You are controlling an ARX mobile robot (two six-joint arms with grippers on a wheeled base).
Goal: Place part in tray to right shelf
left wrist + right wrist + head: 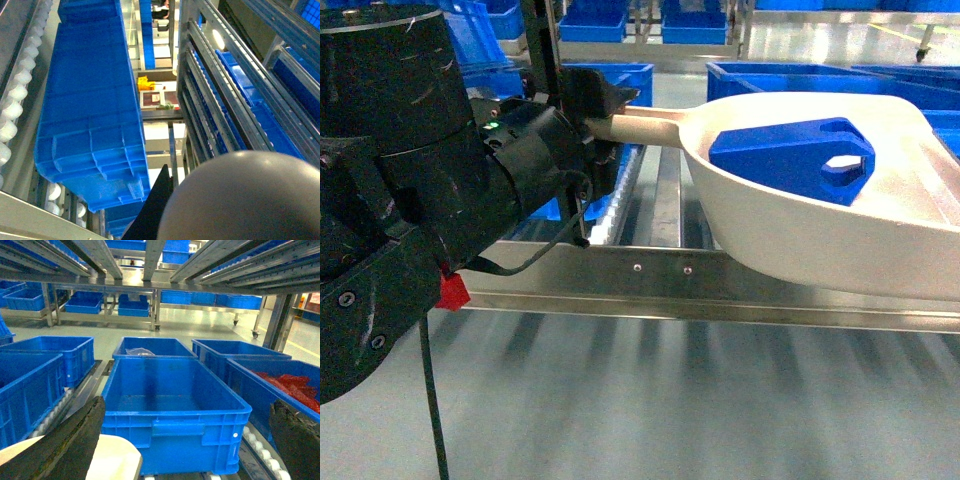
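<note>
**Part seated in tray, tray held over shelf rail by left arm**

Nearest the head camera, the left arm's black housing fills the left of the view. The left gripper has its fingers closed on the straight handle of the tray; the handle end disappears between them.

The tray is cream-coloured and scoop-shaped. It extends rightward from the handle, with its bowl above the shiny front rail of the right shelf. Whether the underside touches the rail cannot be told. The part, a bright-blue block with an angled top and a visible hole, lies inside the tray bowl, towards its centre.

In the right wrist view, the right gripper has its fingers wide apart, one dark finger at each lower corner, holding nothing. A cream edge, apparently the tray, shows at the bottom left, beside the left-hand finger.

Beyond the fingers stands a large blue crate on the roller lanes, with further crates at either side and behind. The crate at far right holds red items. White rollers show beside the central crate.

The left wrist view shows a blue crate on a roller lane and a grey rounded body in the lower right.
</note>
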